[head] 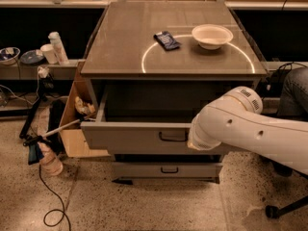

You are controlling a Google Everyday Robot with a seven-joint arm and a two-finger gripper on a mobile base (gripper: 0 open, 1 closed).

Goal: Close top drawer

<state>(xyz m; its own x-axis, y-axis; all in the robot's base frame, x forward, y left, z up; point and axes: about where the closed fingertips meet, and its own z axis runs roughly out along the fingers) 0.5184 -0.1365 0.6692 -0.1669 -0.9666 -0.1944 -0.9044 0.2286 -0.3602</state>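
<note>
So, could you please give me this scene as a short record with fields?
top drawer: pulled out, front facing the camera, dark handle showing
arm: white, reaching in from the right, its end at the drawer front beside the handle
gripper: hidden behind the arm's end, by the drawer front
cabinet top: holds a white bowl and a dark packet, apart

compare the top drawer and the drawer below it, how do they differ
The top drawer is pulled out, its inside showing; the lower drawer sits further back. The top drawer's front is taller and wider than the lower drawer's. The hand is at the top drawer's front, right of its handle; nothing touches the lower drawer. Both are grey with a small dark handle.
</note>
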